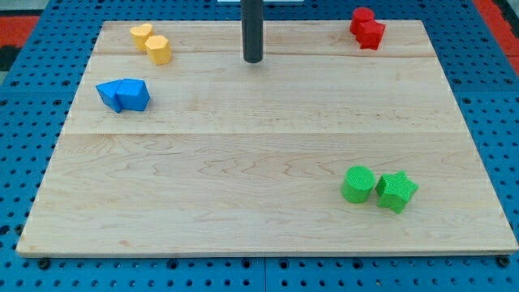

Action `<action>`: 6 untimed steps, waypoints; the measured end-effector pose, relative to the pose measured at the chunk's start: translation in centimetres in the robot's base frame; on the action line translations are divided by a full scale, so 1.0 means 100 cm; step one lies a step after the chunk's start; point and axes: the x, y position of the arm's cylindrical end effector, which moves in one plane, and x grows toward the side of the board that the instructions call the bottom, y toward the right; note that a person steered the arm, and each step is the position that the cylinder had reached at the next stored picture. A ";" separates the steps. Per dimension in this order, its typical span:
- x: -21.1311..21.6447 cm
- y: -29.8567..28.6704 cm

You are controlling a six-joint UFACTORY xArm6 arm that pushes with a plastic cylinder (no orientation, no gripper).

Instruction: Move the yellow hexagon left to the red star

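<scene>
Hexagon: yellow hexagon (160,49) sits near the board's top left corner, touching a yellow heart (142,35) that lies at its 10 o'clock.
Hexagon axis: the outline is compact, and I cannot make out a long axis or a facing; the yellow pair runs from 10 o'clock to 4 o'clock.
Star: red star (372,34) sits near the board's top right corner, well apart from the hexagon at its 3 o'clock, touching a second red block (362,18) at its 11 o'clock.
Tip: my tip (253,61) rests on the board between the yellow pair and the red pair, at 3 o'clock from the hexagon and nearer to it than to the star, touching no block; it is a bare rod with no jaws and holds nothing.
Hidden: the rod's upper part is cut off by the view's top edge; the second red block's shape is hard to make out.
Other blocks: two blue blocks (123,94) pressed together at 7 o'clock from the hexagon, shapes unclear; a green cylinder (358,183) just beside a green star (396,191) towards the bottom right.
Surface: pale wooden board (243,186) lying on a blue perforated table (24,97).
</scene>
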 end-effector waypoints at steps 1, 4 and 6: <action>0.000 -0.001; 0.026 -0.024; 0.032 -0.034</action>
